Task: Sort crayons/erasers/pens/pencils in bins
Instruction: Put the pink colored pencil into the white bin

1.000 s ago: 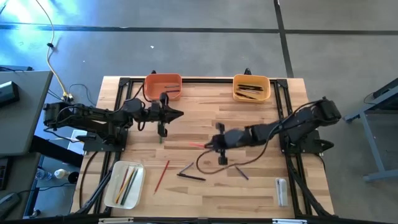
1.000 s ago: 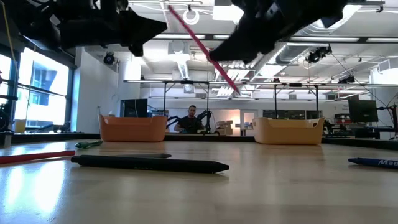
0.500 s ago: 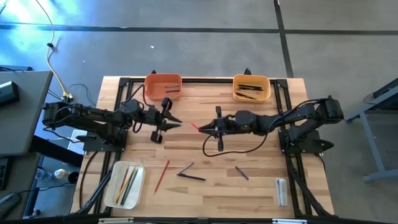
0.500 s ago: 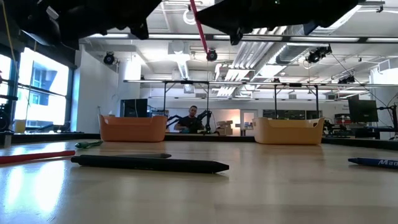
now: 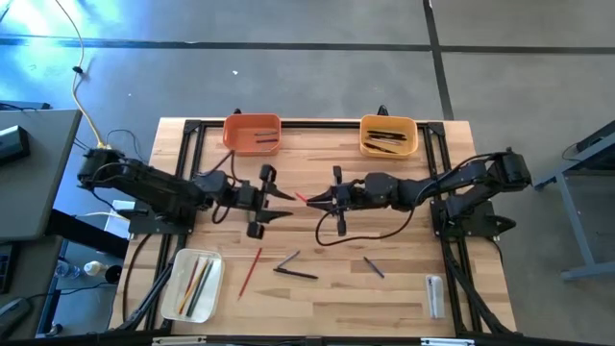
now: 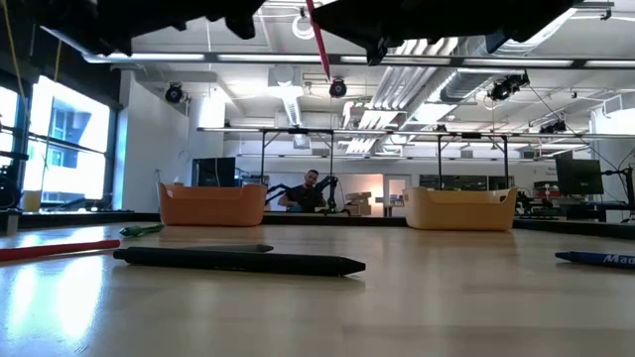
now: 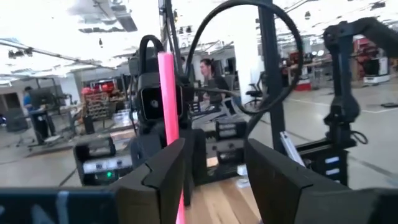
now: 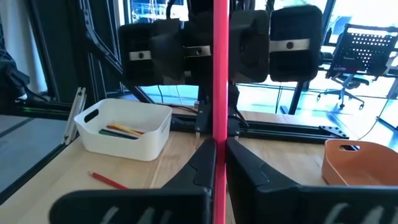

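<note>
1. A red pencil (image 5: 301, 198) is held above the middle of the bench (image 5: 404, 279) by the right tool (image 5: 323, 200), whose fingers are clamped tight on it; in the right wrist view the pencil (image 8: 219, 93) is seen running straight out between the two dark fingers (image 8: 202, 165).

2. The left tool (image 5: 281, 203) is placed directly opposite, its fingers open but not yet around the pencil's free end; in the left wrist view the pencil (image 7: 168, 124) is seen lying close to one finger (image 7: 165, 171), and contact cannot be confirmed; nothing is gripped by this tool.

3. The facing pose is judged to be a hand-over in mid-air; the white bin (image 5: 191, 284), where other pencils are already laid, sits at the left arm's near corner, presumably awkward for the right arm to reach.

4. The orange bin (image 5: 252, 134) and the yellow-orange bin (image 5: 388, 135) are set along the far edge; dark sticks are visible in the latter, so pens appear to be collected there.

5. On the bench, another red pencil (image 5: 250, 271) is left just beside the white bin, with a dark pen (image 5: 296, 274) and a shorter grey stick (image 5: 287, 259) near it; a small dark piece (image 5: 373, 267) and a clear-grey block (image 5: 434, 294) lie towards the right arm's side.

6. The transfer is judged not yet complete; closing on the pencil before the right tool lets go would be required, otherwise it could drop.
</note>
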